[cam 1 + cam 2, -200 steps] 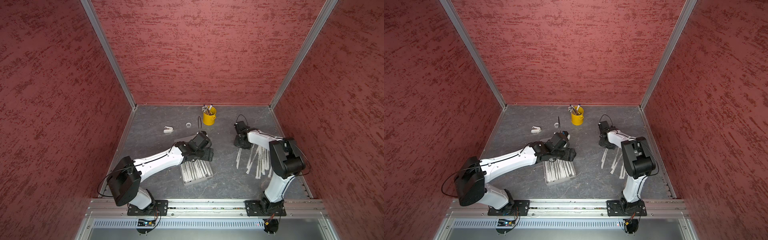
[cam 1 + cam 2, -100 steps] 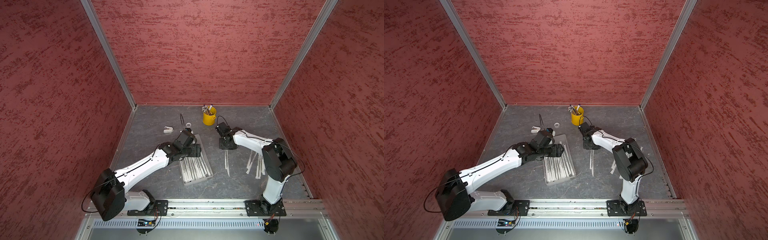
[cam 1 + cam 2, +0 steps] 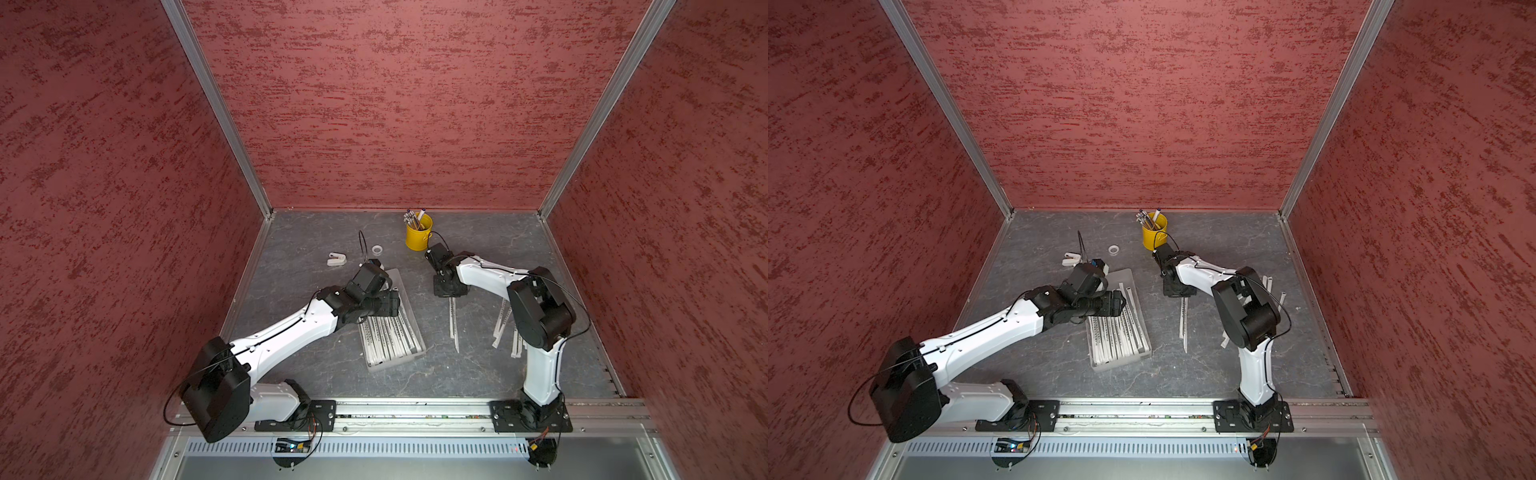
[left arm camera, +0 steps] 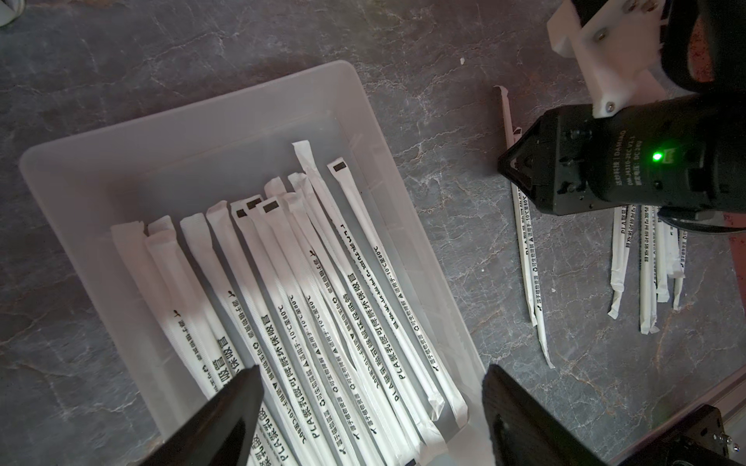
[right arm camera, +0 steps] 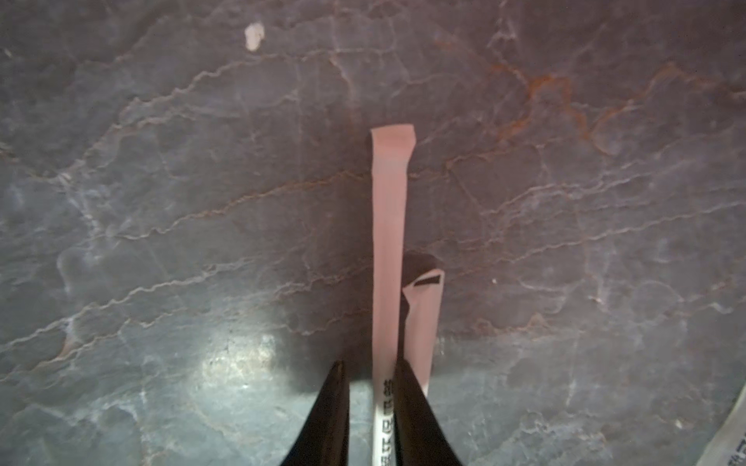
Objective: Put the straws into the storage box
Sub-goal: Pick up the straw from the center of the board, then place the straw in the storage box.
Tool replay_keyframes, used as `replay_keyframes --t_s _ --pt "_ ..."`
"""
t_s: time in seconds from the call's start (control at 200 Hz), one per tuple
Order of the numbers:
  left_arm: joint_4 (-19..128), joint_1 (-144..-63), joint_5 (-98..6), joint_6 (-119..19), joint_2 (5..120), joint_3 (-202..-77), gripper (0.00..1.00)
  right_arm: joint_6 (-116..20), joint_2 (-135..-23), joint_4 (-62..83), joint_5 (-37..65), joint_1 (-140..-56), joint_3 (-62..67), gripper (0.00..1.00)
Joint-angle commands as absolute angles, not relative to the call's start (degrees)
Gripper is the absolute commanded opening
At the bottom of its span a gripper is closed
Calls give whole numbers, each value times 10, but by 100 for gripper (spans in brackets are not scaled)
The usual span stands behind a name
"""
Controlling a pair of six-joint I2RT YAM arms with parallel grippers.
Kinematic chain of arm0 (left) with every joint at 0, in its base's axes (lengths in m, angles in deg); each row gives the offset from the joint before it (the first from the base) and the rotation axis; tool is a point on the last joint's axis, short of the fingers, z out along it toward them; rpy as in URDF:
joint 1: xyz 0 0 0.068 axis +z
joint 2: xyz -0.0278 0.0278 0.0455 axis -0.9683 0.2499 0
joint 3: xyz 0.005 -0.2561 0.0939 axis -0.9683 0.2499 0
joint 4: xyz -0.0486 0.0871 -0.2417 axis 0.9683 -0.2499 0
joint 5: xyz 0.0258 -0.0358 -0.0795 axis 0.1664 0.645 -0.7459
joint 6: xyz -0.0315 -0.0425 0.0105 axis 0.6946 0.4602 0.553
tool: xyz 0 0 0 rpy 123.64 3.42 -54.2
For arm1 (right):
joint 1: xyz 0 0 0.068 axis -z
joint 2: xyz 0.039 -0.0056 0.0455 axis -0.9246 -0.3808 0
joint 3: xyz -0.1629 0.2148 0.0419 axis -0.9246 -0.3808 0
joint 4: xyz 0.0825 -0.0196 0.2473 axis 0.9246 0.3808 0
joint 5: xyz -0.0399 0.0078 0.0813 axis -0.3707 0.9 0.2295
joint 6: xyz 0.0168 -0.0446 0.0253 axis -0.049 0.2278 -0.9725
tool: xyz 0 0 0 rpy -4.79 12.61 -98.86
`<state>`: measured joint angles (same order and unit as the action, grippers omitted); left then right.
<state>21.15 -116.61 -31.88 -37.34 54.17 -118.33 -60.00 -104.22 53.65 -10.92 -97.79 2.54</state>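
In a top view, the storage box [image 3: 397,362] on the counter [image 3: 316,249] holds straws [image 3: 388,338]; more lie loose to its right. Left wrist: left gripper [image 4: 369,375] wide open, empty, above the box. Right wrist: right gripper [image 5: 369,363] straddles one straw [image 5: 388,242], grip unclear; it may slip or snag its neighbour.

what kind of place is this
Most likely a robot test cell, not a home or shop: two robot arms bolted to a rail, bare red walls boxing in a small slate table, with straws and a box laid out.
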Motion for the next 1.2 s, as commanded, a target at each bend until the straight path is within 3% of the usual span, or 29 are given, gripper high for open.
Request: replay_keyframes --t_s 0.0,0.366,0.606,0.827,1.197 --pt "217 -1161 -320 -368 530 -1175 88 -609 -1048 526 -107 -977 26 18" --pt "175 -1131 -293 -363 478 -1161 88 -622 -977 543 -110 -1017 24 5" --pt "111 -1069 -247 -337 392 -1126 88 -677 -905 614 -134 -1142 97 4" --pt "82 -1010 -253 -325 367 -1103 88 -748 -996 578 -122 -1261 190 3" --pt "93 -993 -274 -322 352 -1087 88 -772 -1132 548 -96 -1296 260 0"
